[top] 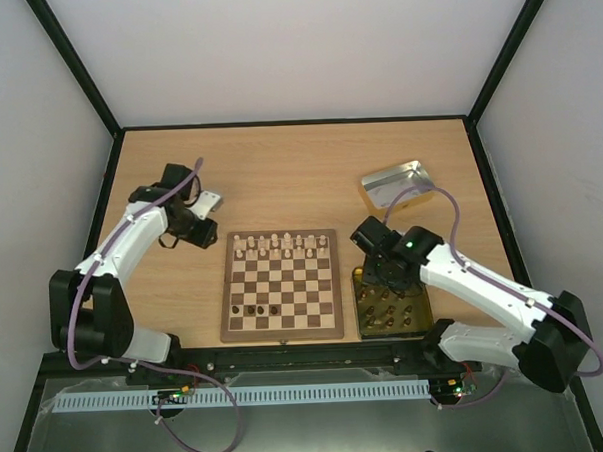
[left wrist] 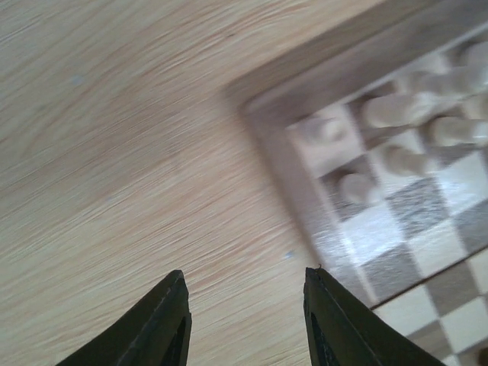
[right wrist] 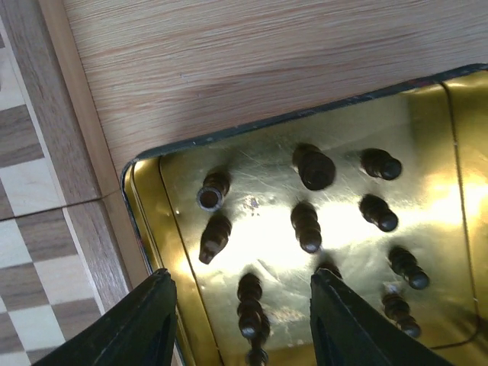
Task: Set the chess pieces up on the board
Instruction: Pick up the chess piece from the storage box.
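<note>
Board (top: 280, 285) sits at the middle of the bench (top: 279, 167), with pale pieces (top: 282, 245) along its top rows and four dark pieces (top: 253, 310) at its lower left. The gold tin (right wrist: 435, 130) just right of it holds more dark pieces (right wrist: 306, 226), seemingly upright. The right gripper (right wrist: 242, 274) is the nearer one, hanging spread and empty directly above them. The left gripper (left wrist: 245, 271), also spread and empty, is over the bench at the board's upper left.

Count, overhead view: chessboard (top: 284, 287) ×1; tins ×2: silver tin (top: 393, 185) ×1, gold tin (right wrist: 259, 183) ×1. Dark chessmen (top: 250, 310): 4 on board, at least 10 in gold tin. Pale chessmen (top: 273, 243): about 16 on board, exact count unclear
</note>
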You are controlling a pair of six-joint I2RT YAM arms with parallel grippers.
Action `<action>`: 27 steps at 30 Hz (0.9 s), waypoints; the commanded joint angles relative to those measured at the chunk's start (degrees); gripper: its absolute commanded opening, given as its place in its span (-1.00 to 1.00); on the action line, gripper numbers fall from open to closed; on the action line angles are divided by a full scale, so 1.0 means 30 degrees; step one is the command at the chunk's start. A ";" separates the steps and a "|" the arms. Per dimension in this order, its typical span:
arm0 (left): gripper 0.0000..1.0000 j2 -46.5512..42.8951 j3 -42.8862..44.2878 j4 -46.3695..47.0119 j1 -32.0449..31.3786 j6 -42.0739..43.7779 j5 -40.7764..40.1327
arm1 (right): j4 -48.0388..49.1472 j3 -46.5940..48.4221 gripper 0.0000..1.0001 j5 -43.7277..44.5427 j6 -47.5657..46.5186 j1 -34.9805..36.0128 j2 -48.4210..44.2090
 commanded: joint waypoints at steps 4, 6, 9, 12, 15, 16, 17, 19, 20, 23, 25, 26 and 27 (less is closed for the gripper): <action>-0.15 -0.1122 -0.1058 -0.1013 0.3089 0.0461 -0.2012 | -0.3403 -0.0525 -0.07 -0.0039 -0.0721 -0.0080 -0.4136; -0.15 -0.1364 -0.1293 -0.0780 0.3245 0.0294 -0.2378 | -0.3596 -0.1233 -0.08 -0.0449 -0.0698 -0.0072 -0.5104; -0.15 -0.1391 -0.1466 -0.0295 0.3250 0.0064 -0.2979 | -0.3842 -0.1329 -0.09 -0.0327 -0.0046 -0.0065 -0.5614; -0.15 -0.1038 -0.1129 0.0301 0.3250 -0.0562 -0.2836 | -0.3770 -0.1218 -0.07 0.0423 0.0844 -0.0081 -0.5479; -0.16 -0.0218 -0.0184 0.0304 0.3220 -0.0901 -0.1366 | -0.3369 -0.1083 -0.03 0.1290 0.2424 -0.0072 -0.4787; -0.16 0.0012 0.0158 0.0250 0.3220 -0.0984 -0.1009 | -0.3079 -0.1113 -0.03 0.1479 0.2909 -0.0072 -0.4439; -0.16 0.0206 0.0424 0.0192 0.3220 -0.1005 -0.0660 | -0.2761 -0.1171 -0.04 0.1561 0.3390 -0.0090 -0.4110; -0.16 0.0381 0.0824 0.0128 0.3220 -0.0964 0.0048 | -0.2206 -0.1228 -0.09 0.1745 0.4328 -0.0298 -0.3339; -0.16 0.0428 0.0958 0.0137 0.3220 -0.0981 0.0252 | -0.1963 -0.1281 -0.14 0.1719 0.4751 -0.0558 -0.3023; -0.16 0.0514 0.1192 0.0189 0.3220 -0.1142 0.0887 | -0.0896 -0.1788 -0.23 0.1421 0.5734 -0.1738 -0.3048; -0.16 0.0533 0.1092 0.0269 0.3219 -0.1225 0.1483 | -0.0183 -0.2424 -0.23 0.0935 0.5842 -0.2932 -0.3040; -0.16 0.0505 0.0966 0.0319 0.3220 -0.1288 0.1607 | -0.0037 -0.2705 -0.23 0.0775 0.5793 -0.3498 -0.2968; -0.17 0.0480 0.0826 0.0402 0.3220 -0.1347 0.1692 | 0.0077 -0.2824 -0.23 0.0733 0.5729 -0.3954 -0.2930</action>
